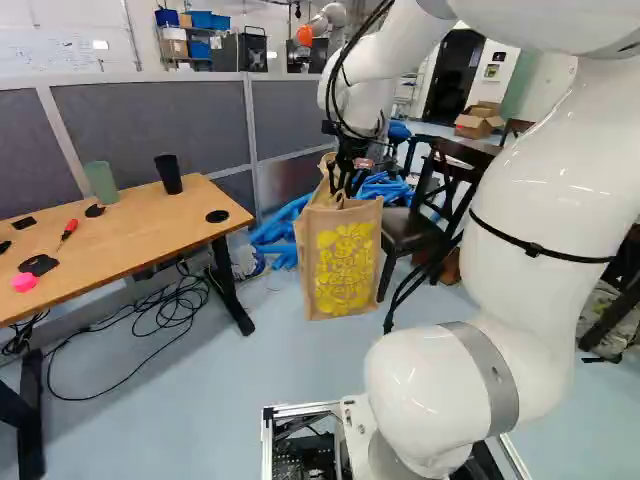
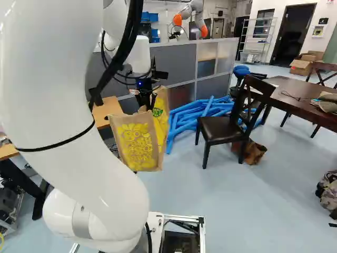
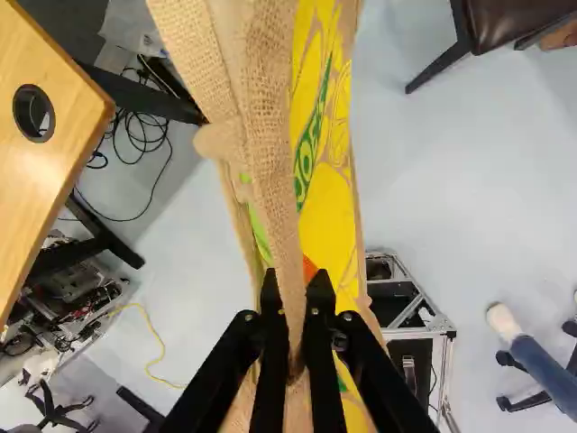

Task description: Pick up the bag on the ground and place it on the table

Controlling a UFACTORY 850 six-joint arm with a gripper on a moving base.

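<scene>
In the left base view my gripper (image 1: 343, 188) is at the top of the tan burlap bag (image 1: 345, 262), which has yellow print. The wrist view shows the gripper (image 3: 296, 296) shut on the bag's folded upper cloth (image 3: 273, 171), pinched between both fingers. Below it the bag stretches down upright, its yellow and green side (image 3: 326, 212) showing. Its bottom hangs clear of the floor. The wooden table (image 1: 125, 238) stands beside the bag, to its left in the left base view, with a gap between them.
On the table are a green cup (image 1: 101, 182), a black cup (image 1: 169, 174) and a red-handled tool (image 1: 68, 232). Blue tubes (image 2: 192, 117) lie behind the bag. A dark chair (image 2: 224, 129) stands near it. Cables (image 1: 165, 315) lie under the table. Another robot (image 2: 190, 18) stands behind the partition.
</scene>
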